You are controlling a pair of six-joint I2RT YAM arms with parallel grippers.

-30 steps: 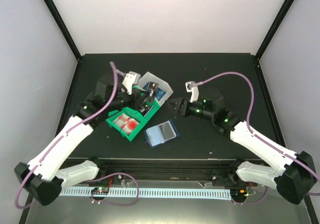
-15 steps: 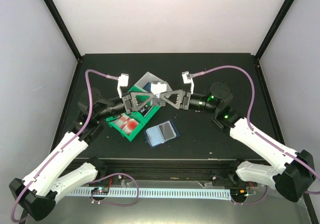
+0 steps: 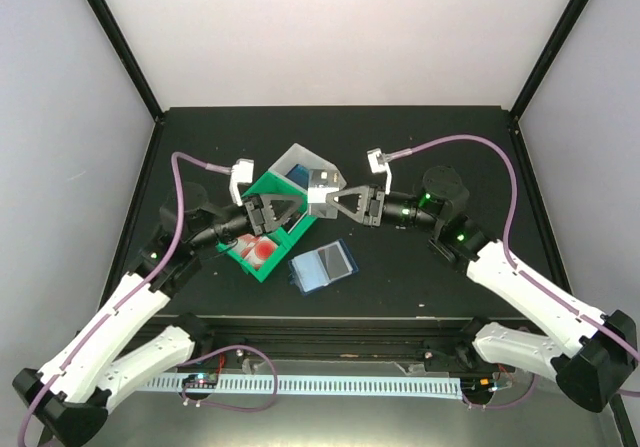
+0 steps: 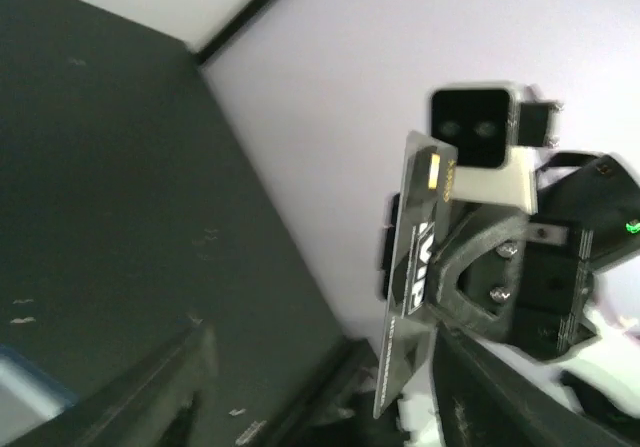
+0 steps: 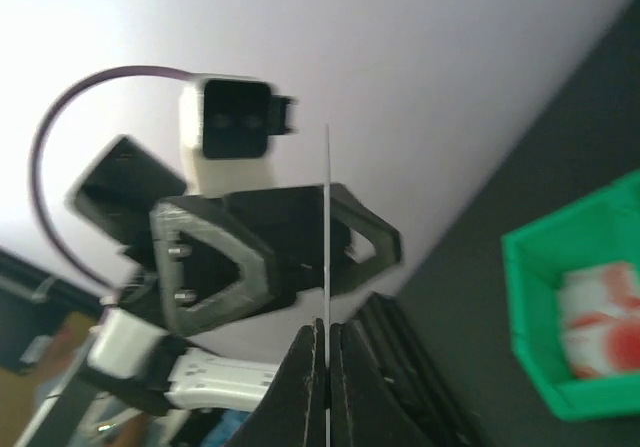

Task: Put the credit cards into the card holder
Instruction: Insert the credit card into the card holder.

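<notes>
A black credit card (image 4: 415, 277) marked VIP hangs in mid-air, and my right gripper (image 3: 325, 203) is shut on it. The right wrist view shows that card edge-on (image 5: 327, 217), pinched between the shut fingertips of the right gripper (image 5: 327, 342). My left gripper (image 3: 300, 207) faces it from the left. The left gripper (image 4: 330, 407) is open, and the card sits clear of its spread fingers, just beyond their tips. The card holder (image 3: 323, 266) lies open on the table, near the front. Red-and-white cards (image 3: 255, 249) lie in a green bin (image 3: 285, 189), and blue cards (image 3: 298, 174) in a white bin (image 3: 312, 159).
Both bins stand together left of centre, right under the meeting grippers. The green bin (image 5: 530, 317) and its red-and-white cards (image 5: 600, 322) also show in the right wrist view. Black frame posts edge the table's back corners.
The two grippers came together over the bins. The right gripper closed on the black card, and the left gripper opened off it and drew back slightly to the left.
</notes>
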